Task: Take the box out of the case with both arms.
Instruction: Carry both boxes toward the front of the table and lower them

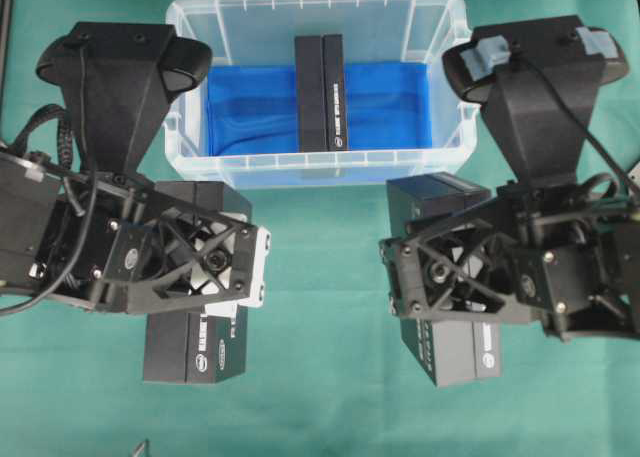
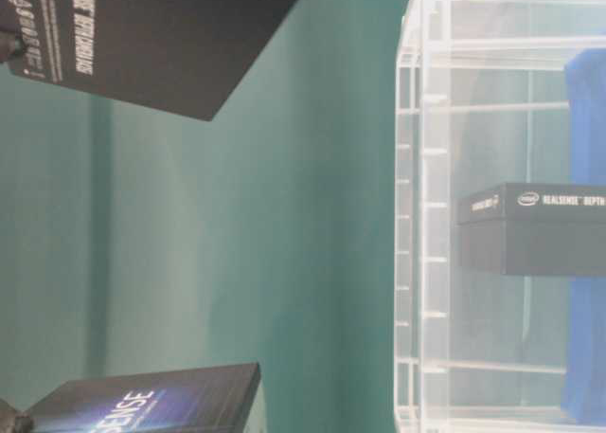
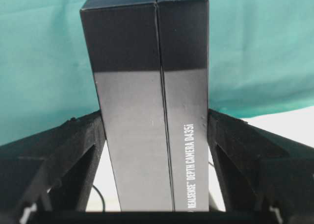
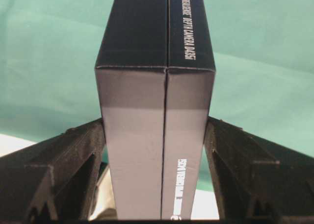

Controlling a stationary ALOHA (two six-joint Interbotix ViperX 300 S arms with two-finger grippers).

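Hands left point(image 1: 215, 267) and right point(image 1: 425, 277), each clamped on a matte black box, apparently above the table; a third box point(image 1: 321, 92) stands in the clear case point(image 1: 300, 167).

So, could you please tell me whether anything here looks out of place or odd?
Mildly odd: each gripper, left and right, grips a black box of its own above the green cloth, left box and right box, while a third box stands in the case.
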